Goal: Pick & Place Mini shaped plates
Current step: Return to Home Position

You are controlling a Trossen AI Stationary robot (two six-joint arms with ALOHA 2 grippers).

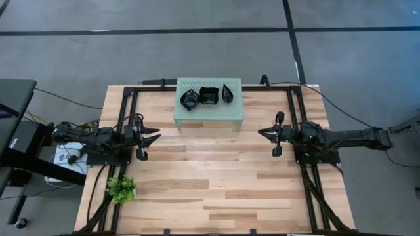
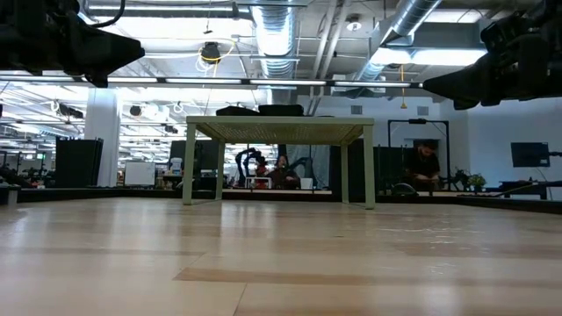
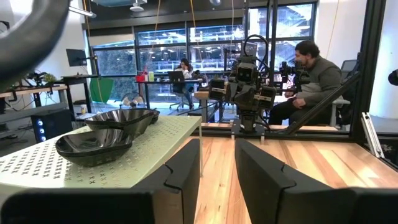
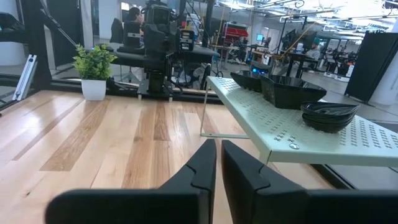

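Left gripper [image 1: 159, 136]: fingers [image 3: 180, 174] parted by a narrow gap, nothing between them. It hangs above the left side of the table [image 1: 216, 177], pointing right.

Right gripper [image 1: 259, 133]: fingers [image 4: 199, 171] almost together, only a thin slit, empty. It hangs above the right side, pointing left.

Both are well apart from the mint-green rack [image 1: 209, 117], which stands far-centre.

All mini shaped plates [image 1: 209, 96] in view sit on the rack top in a row of three spots. The left and middle ones look squarish, and the drop-shaped plates [image 1: 227, 92] are on the right.

Can't count how many are stacked at each spot. In the low view only dark rims show over the rack top, and both arms are cut off at the upper corners.

Plant [image 1: 121, 189] is near-left on the table.
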